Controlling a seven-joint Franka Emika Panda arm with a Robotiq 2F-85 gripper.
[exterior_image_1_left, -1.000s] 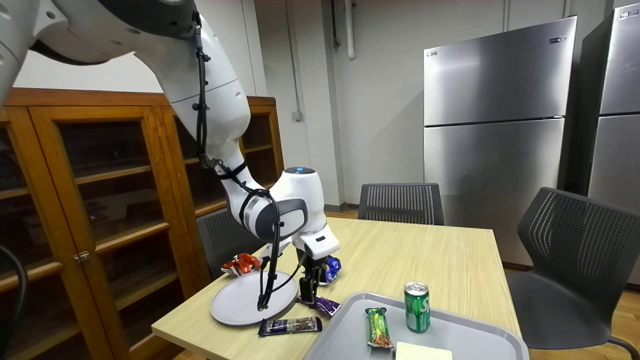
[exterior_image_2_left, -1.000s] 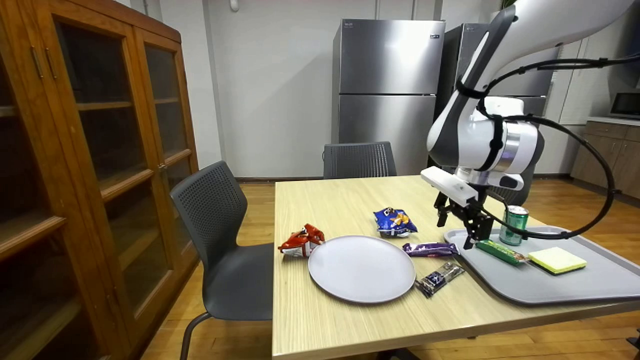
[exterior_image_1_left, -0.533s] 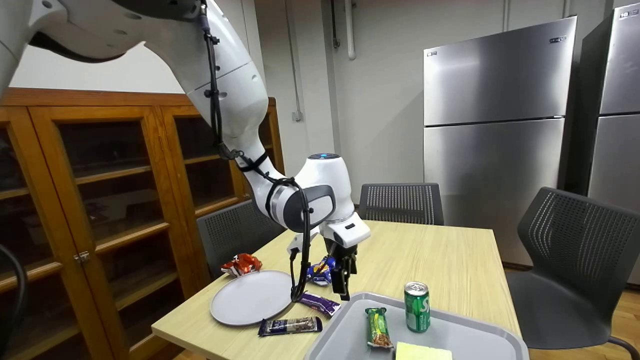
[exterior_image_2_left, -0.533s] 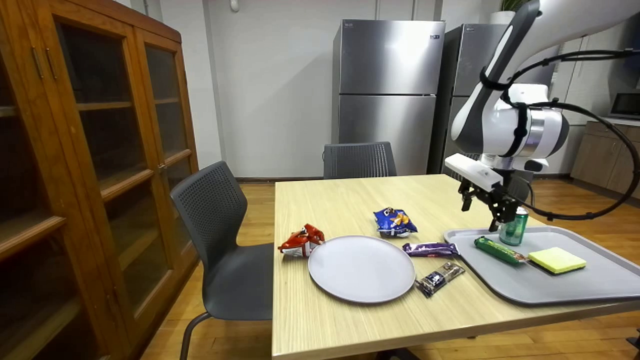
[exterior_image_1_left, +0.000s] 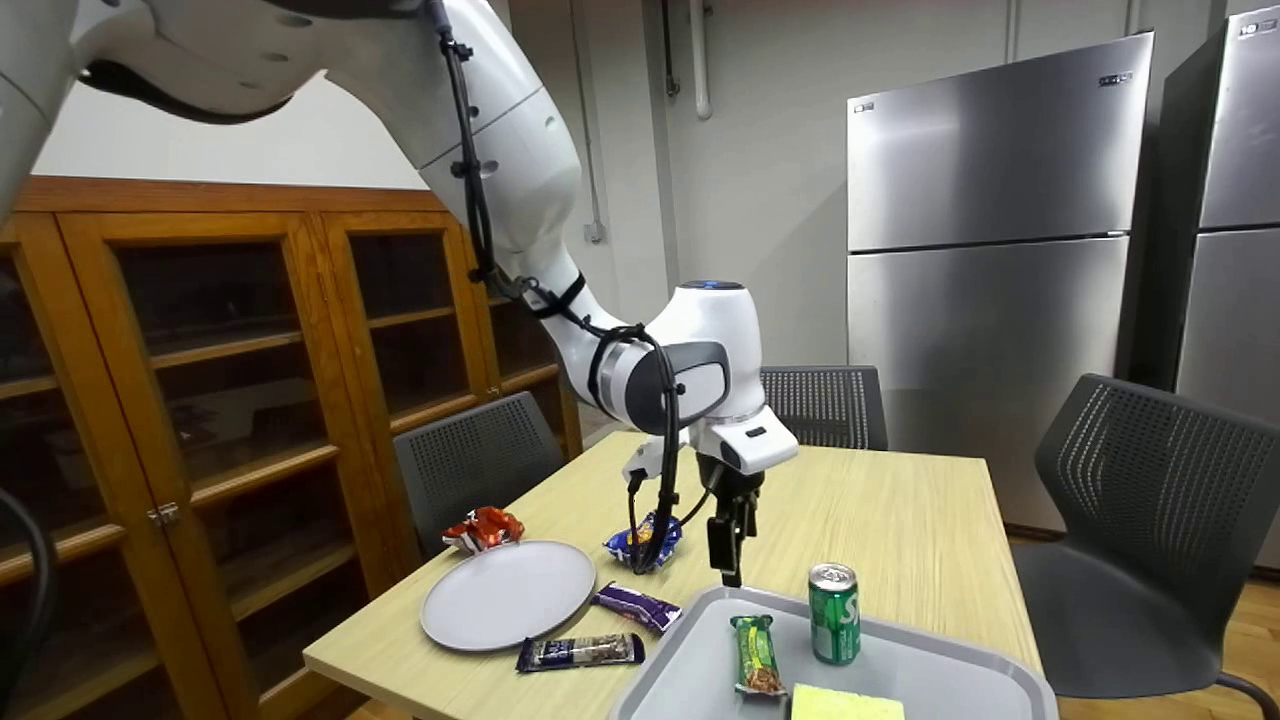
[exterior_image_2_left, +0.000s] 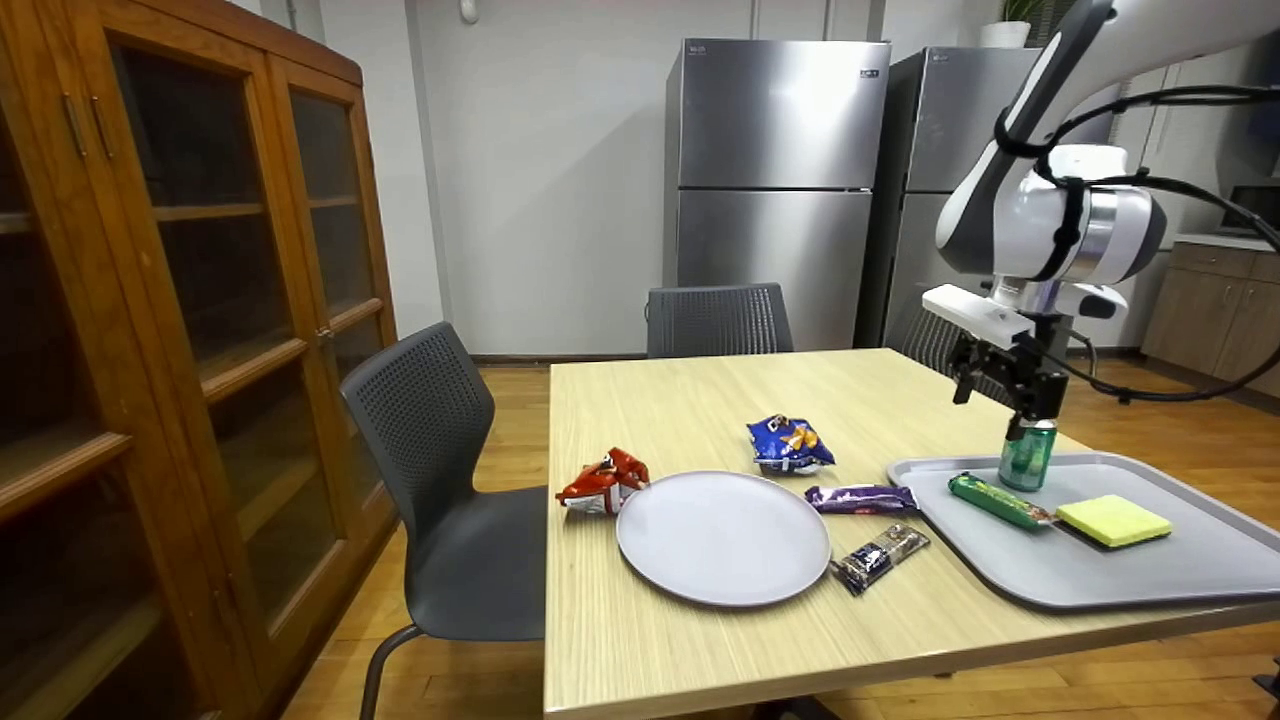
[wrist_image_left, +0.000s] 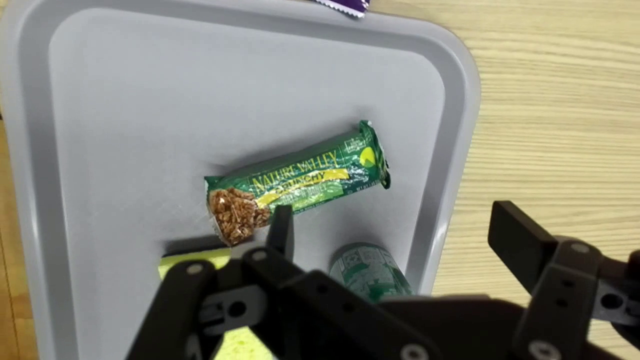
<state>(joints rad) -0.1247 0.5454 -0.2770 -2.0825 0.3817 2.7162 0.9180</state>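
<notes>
My gripper (wrist_image_left: 395, 227) is open and empty above the grey tray (wrist_image_left: 125, 125), its fingers wide apart. In both exterior views the gripper (exterior_image_1_left: 733, 560) (exterior_image_2_left: 990, 410) hangs above the tray's far edge near the green can. The can (exterior_image_1_left: 835, 620) (exterior_image_2_left: 1027, 462) stands upright on the tray; in the wrist view the can (wrist_image_left: 370, 270) shows between the fingers, partly hidden by the gripper. A green granola bar (wrist_image_left: 305, 175) (exterior_image_2_left: 1000, 500) lies on the tray beside it. A yellow sponge (exterior_image_2_left: 1113, 520) lies there too, partly hidden in the wrist view.
A purple bar (exterior_image_2_left: 862, 499) and a dark bar (exterior_image_2_left: 880, 557) lie between the tray and a grey plate (exterior_image_2_left: 722, 540). A blue snack bag (exterior_image_2_left: 788, 444) and a red bag (exterior_image_2_left: 605, 482) lie near the plate. Chairs (exterior_image_1_left: 1150, 540) stand around the table.
The arm has moved away from the plate and bars toward the can and tray, rising a little. The gripper stays open; the objects on the table have not moved.
</notes>
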